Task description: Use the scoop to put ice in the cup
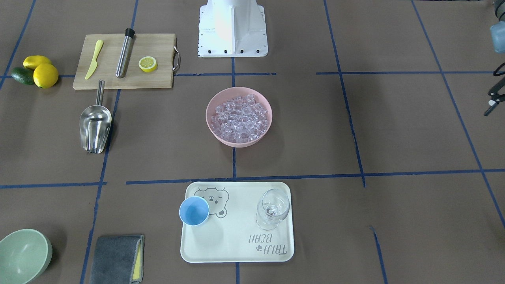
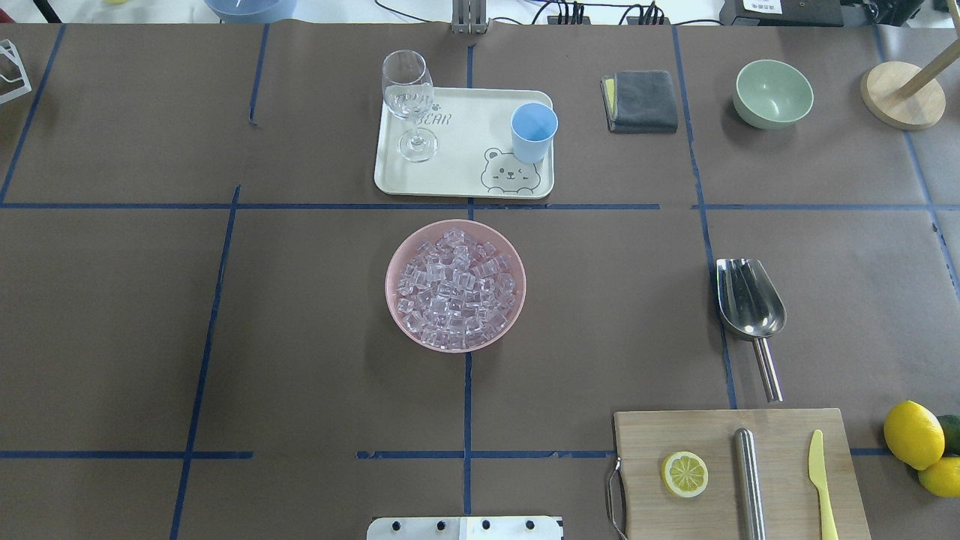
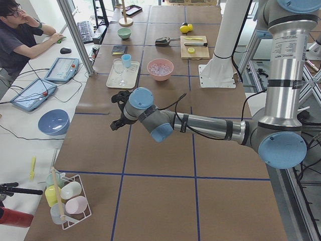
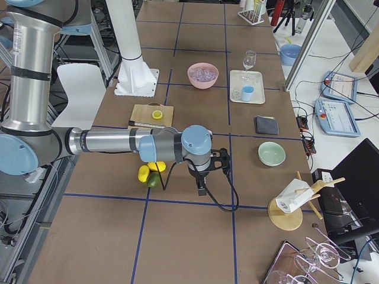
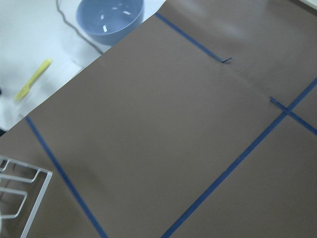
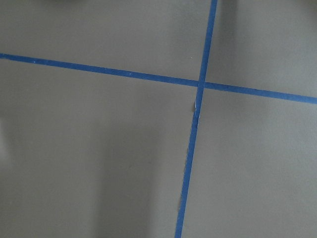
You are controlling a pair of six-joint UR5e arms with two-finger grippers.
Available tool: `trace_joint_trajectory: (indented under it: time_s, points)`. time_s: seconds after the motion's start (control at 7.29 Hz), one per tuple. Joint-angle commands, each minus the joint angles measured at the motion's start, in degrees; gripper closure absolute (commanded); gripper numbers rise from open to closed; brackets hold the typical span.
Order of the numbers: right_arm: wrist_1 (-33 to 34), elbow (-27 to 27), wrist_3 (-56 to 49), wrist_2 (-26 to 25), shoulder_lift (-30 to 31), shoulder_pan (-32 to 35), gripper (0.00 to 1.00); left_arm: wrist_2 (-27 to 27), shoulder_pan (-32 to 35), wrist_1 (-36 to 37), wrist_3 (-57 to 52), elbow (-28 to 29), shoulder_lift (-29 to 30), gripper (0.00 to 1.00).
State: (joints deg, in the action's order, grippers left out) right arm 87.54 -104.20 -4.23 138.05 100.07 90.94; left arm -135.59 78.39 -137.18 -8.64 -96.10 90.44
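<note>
The ice (image 2: 455, 289) is a heap of clear cubes in a pink bowl (image 2: 397, 259) at the table's middle. The light-blue cup (image 2: 534, 131) stands upright and empty on a white tray (image 2: 457, 176) beyond the bowl. The steel scoop (image 2: 750, 307) lies flat on the table right of the bowl, trough facing up, handle toward the robot. My left gripper (image 3: 118, 108) hangs over bare table far left of the tray; it is open. My right gripper (image 4: 208, 177) hangs beyond the lemons, far from the scoop; it is open. The right wrist view shows only table.
A clear wine glass (image 2: 409, 101) stands on the tray's left part. A wooden board (image 2: 712, 450) near the robot holds a lemon slice (image 2: 684, 474), a steel cylinder (image 2: 748, 480) and a yellow knife (image 2: 821, 480). Lemons (image 2: 913, 435), a grey cloth (image 2: 641, 101) and a green bowl (image 2: 774, 94) are on the right.
</note>
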Motion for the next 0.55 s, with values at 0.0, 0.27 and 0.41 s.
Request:
trace_joint_trajectory:
  time_s: [0.0, 0.27, 0.41]
  points:
    - [0.0, -0.04, 0.01, 0.11, -0.05, -0.06, 0.0, -0.03, -7.17, -12.44, 1.42, 0.3, 0.69, 0.0]
    - [0.0, -0.04, 0.01, 0.11, -0.05, 0.03, 0.0, -0.03, -16.99, -12.59, 5.44, 0.56, 6.03, 0.0]
    - [0.0, -0.39, 0.01, 0.02, -0.05, 0.03, 0.0, 0.41, -21.13, -12.76, 6.87, 1.26, 8.06, 0.0]
